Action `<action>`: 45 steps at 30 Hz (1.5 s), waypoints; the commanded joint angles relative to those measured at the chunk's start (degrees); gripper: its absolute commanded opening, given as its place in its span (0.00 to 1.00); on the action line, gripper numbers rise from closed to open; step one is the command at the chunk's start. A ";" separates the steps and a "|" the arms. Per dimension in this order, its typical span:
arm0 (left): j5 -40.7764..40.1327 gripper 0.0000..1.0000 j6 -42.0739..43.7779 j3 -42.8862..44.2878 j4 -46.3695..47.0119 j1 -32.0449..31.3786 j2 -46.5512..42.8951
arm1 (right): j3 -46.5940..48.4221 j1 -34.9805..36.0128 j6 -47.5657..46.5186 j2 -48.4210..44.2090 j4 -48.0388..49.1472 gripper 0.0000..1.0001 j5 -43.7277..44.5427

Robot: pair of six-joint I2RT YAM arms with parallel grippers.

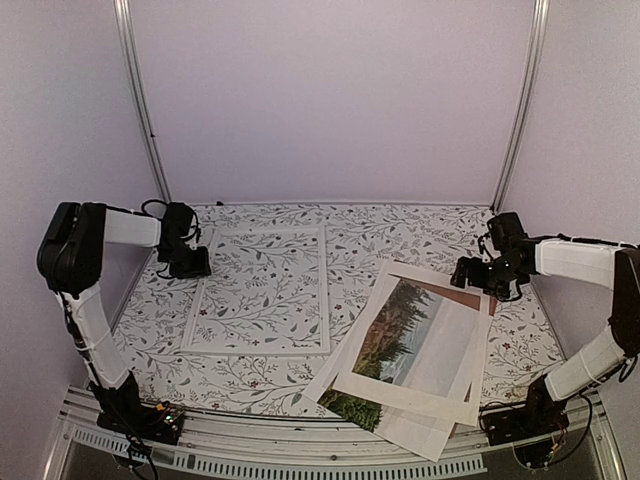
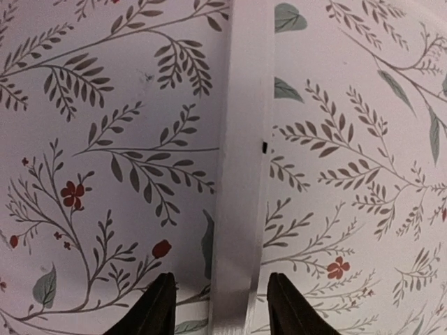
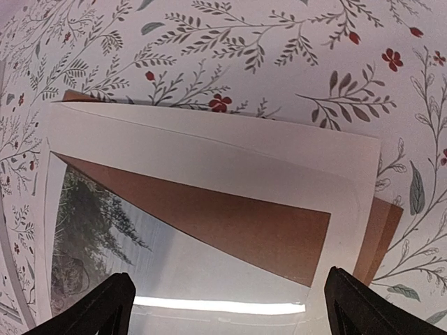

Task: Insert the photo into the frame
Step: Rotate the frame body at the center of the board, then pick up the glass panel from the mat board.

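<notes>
Your top camera looks down from behind; wrist cameras sit close above the table [image 1: 430, 225]. Left wrist shares the frame [image 2: 241, 174] with top.

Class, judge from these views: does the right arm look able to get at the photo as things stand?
Probably only in part. The right gripper hangs open just above the mat with nothing between, but the mat lies on the photo.

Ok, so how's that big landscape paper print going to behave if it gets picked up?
The landscape paper print looks thin, so it would likely sag and flop if lifted by one edge. It lies under the white paper mat and seemingly over the brown backing board, so dragging it may shift them. Probably light, easily creased.
</notes>
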 commanded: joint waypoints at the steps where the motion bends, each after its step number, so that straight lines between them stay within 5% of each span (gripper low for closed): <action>1: -0.41 0.55 -0.63 0.09 -3.45 -0.59 -6.43 | -3.72 -3.78 2.04 -3.87 -1.94 0.99 -0.50; 4: -0.42 0.70 -0.67 -0.03 -2.57 -3.02 -11.44 | -6.75 -4.99 3.44 -6.39 -2.39 0.99 -1.13; 13: 4.06 0.77 -4.89 -0.91 1.63 -24.55 -19.99 | -13.35 -5.18 9.07 -12.09 -2.43 0.99 -3.46; 25: 4.16 0.81 -12.51 8.45 3.06 -49.46 -6.48 | -19.01 -5.34 13.66 -16.71 -0.98 0.99 -5.79; 45: 7.99 0.67 -20.13 15.46 2.77 -56.25 8.46 | -25.82 -5.33 16.00 -22.16 2.94 0.96 -10.25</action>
